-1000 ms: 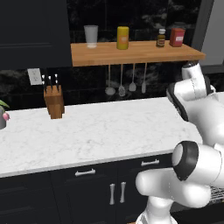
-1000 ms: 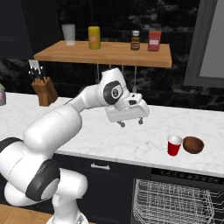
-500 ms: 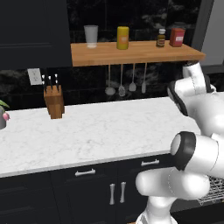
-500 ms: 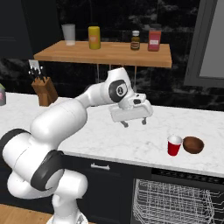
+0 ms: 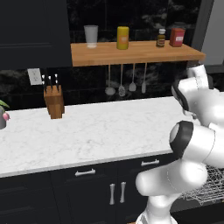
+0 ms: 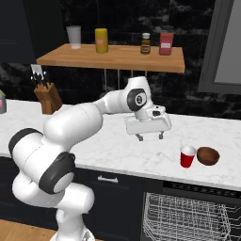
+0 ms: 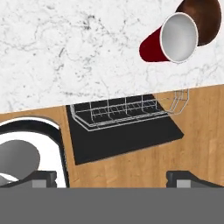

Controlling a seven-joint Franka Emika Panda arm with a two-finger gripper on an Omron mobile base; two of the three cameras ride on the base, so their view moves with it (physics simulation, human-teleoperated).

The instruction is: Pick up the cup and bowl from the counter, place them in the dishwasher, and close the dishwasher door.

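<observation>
Arm: white with dark joints, rising from the base, bent at the elbow and reaching forward. Wrist: turned so the hand points downward. Gripper (image 6: 150, 137): two short dark fingers (image 6: 140, 137) hanging below the white hand, jaws spread wide apart, nothing between them, touching nothing.

A: What is cut off or hidden?

B: In my hand view the bowl (image 7: 205, 19) runs past the top edge, and the cup (image 7: 168, 41) covers its near side. The wire rack (image 6: 188, 220) is cropped by the bottom edge of the right base view; in the left base view my own arm hides most of it.

A: Anything too small to tell?

B: The label on the little brown bottle (image 6: 146, 43) (on the wooden shelf (image 6: 117, 57)) is unreadable.
</observation>
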